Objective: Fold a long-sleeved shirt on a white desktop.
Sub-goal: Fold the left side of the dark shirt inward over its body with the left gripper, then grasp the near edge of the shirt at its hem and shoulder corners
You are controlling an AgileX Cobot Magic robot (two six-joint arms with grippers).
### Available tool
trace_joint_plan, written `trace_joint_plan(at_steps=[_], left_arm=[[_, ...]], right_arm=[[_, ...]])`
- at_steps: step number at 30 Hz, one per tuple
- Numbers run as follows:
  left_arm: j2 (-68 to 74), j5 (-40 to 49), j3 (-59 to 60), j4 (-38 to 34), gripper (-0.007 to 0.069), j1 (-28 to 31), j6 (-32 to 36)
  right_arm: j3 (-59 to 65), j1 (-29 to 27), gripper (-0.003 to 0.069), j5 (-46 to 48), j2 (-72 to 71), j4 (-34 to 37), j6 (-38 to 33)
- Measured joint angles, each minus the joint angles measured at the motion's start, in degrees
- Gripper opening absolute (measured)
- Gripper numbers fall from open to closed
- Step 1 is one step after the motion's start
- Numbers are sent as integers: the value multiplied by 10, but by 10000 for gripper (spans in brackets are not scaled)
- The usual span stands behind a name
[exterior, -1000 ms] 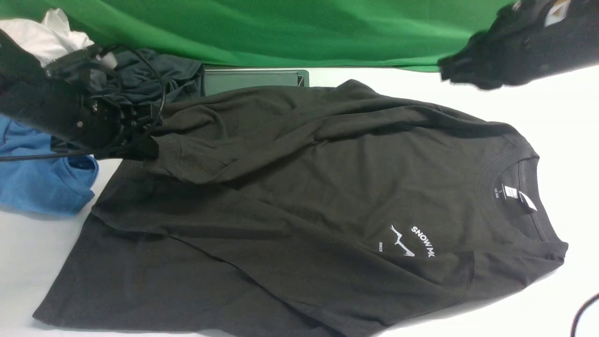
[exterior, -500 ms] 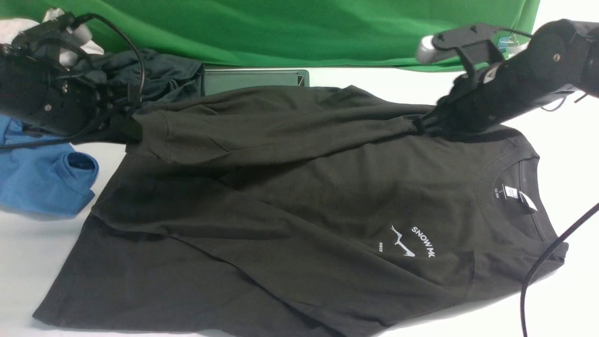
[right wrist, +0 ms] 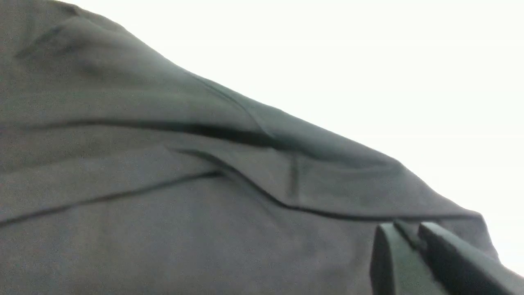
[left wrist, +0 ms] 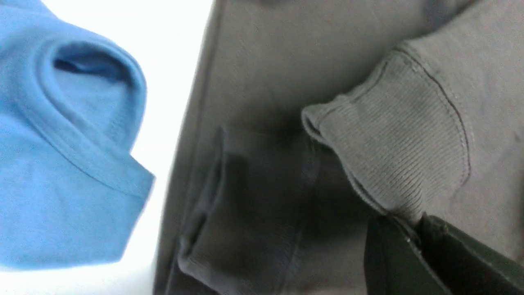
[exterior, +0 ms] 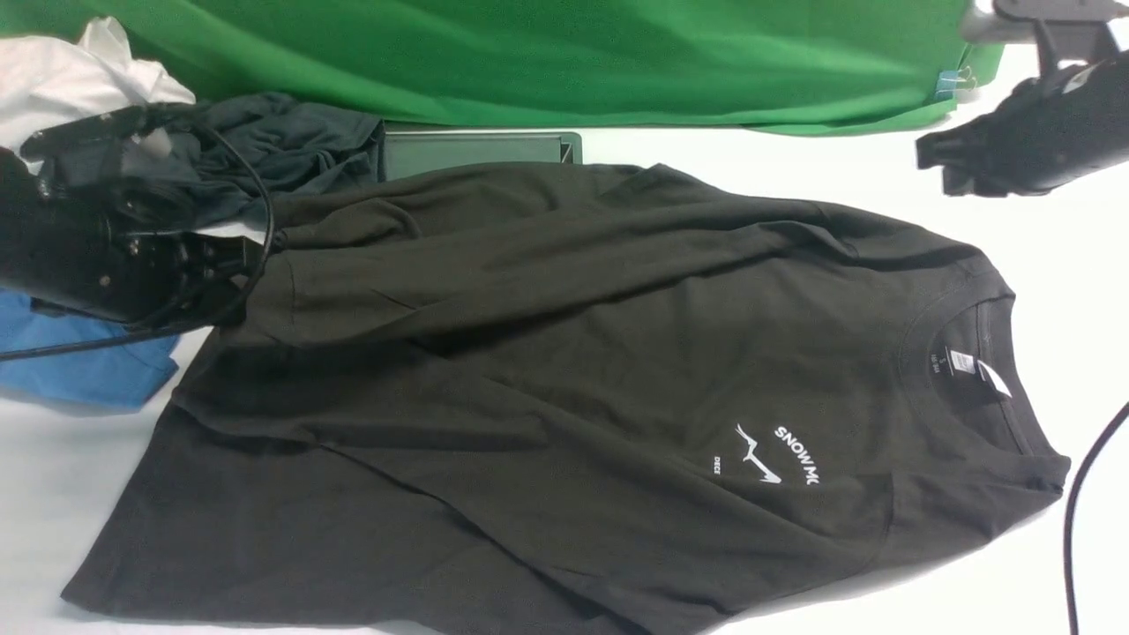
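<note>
1. long-sleeved shirt: spread on the desktop, filling the centre of the frame, collar at right, hem at left
2. hatch: upper centre, just behind the shirt
3. bunched garment: upper left, beside the hatch
4. second shirt: left edge, beside the hem
5. backdrop cloth: along the top, behind the desktop

long-sleeved shirt: black, white print
worktop: white
backdrop: green
second shirt: blue
crumpled garment: grey-teal
</note>
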Motion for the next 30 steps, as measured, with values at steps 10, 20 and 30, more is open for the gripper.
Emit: trace_joint_plan(at_steps=[10,20,30], left_arm=[[0,-16,0,-1,288,0,-17],[0,21,0,1,612,0,-9],[0,24,0,1,602,0,-9]], right_arm=[[-25,39,140,-38,37,13,-24],[-129,42,505,20,88,14,-113],[-138,42,294,-37,151,-3,-152]])
